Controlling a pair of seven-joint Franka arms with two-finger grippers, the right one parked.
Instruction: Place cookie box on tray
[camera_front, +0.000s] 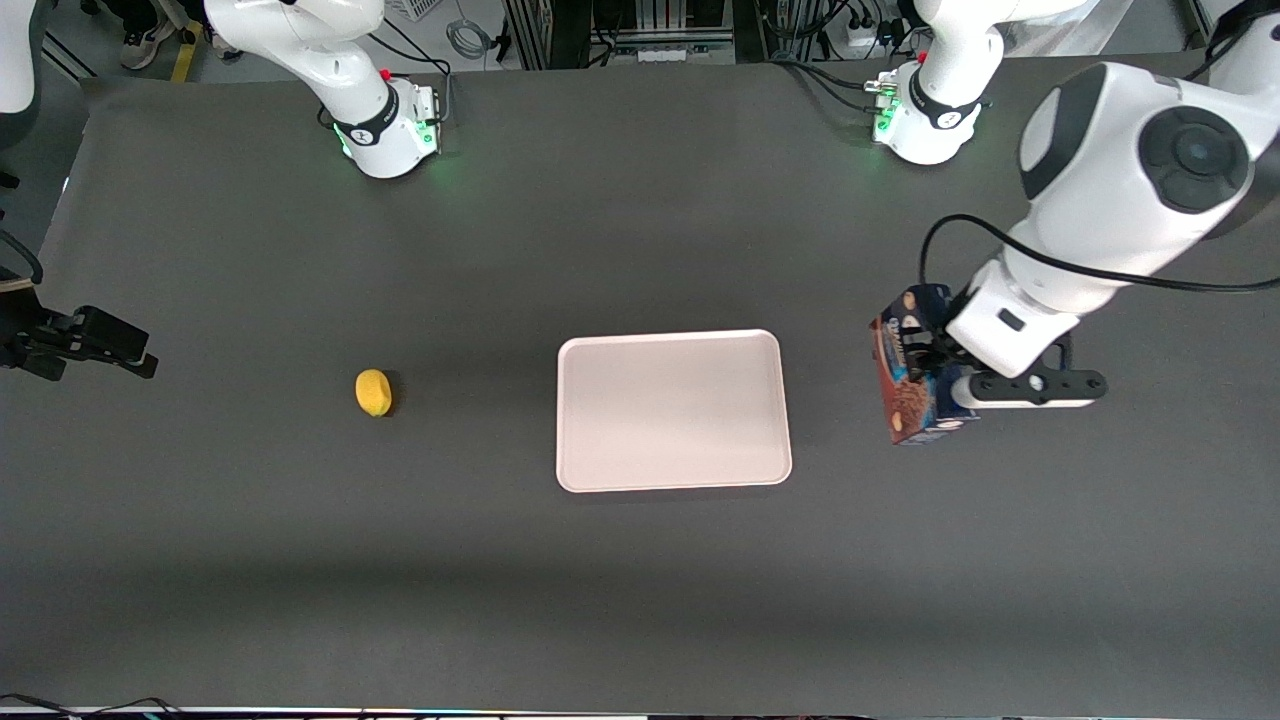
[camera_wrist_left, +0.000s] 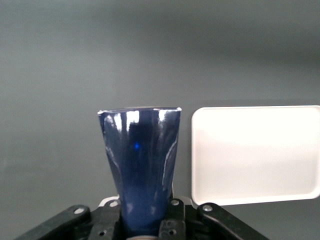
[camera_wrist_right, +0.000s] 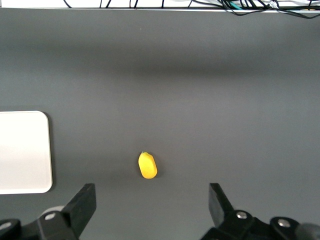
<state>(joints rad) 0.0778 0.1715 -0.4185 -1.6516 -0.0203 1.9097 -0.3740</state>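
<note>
Cookie box: one, a dark navy-blue carton with brown cookie pictures. It is hanging in the grasp of the left arm, beside the tray and toward the working arm's end of the table, apart from the tray's rim with a strip of bare table showing between them. In the left wrist view the cookie box is showing a glossy blue face with the tray next to it.

Tray: one, a large flat pale pinkish-white rectangle with rounded corners and a low rim, lying flat near the middle of the table. Nothing is resting on it. It is also appearing in the left wrist view and partly in the right wrist view.

Gripper: one working, clenched on the cookie box from the working arm's side, its fingers pressing against the carton's faces. The white arm is reaching in over the table from the working arm's end.

Yellow lump: one, small and rounded, lying on the table toward the parked arm's end, well apart from the tray and from the box. It is also showing in the right wrist view.

Table: one, a dark grey surface carrying everything listed. No object is lying between the box and the tray.
</note>
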